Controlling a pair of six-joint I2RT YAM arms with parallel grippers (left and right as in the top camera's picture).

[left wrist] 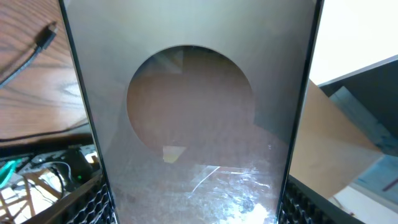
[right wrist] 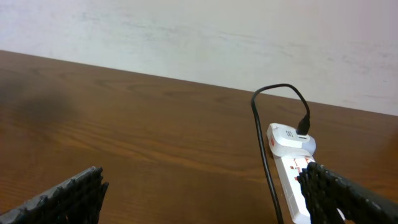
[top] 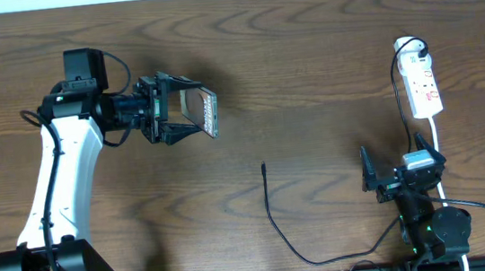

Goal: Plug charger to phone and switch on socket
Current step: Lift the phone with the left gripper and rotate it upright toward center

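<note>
My left gripper (top: 170, 109) is shut on the phone (top: 200, 111) and holds it lifted above the table at the upper left. In the left wrist view the phone (left wrist: 193, 112) fills the frame between the jaws, a grey slab with a darker round patch. The charger cable (top: 274, 218) lies on the table, its plug tip (top: 264, 164) pointing up, apart from the phone; the tip also shows in the left wrist view (left wrist: 45, 37). The white socket (top: 423, 85) lies at the far right with a black plug in it. My right gripper (top: 396, 176) is open and empty, below the socket (right wrist: 289, 171).
The socket's white cord (top: 436, 147) runs down past the right gripper. A black cable (right wrist: 264, 149) runs beside the strip. The wooden table (top: 308, 74) ends at a white wall behind.
</note>
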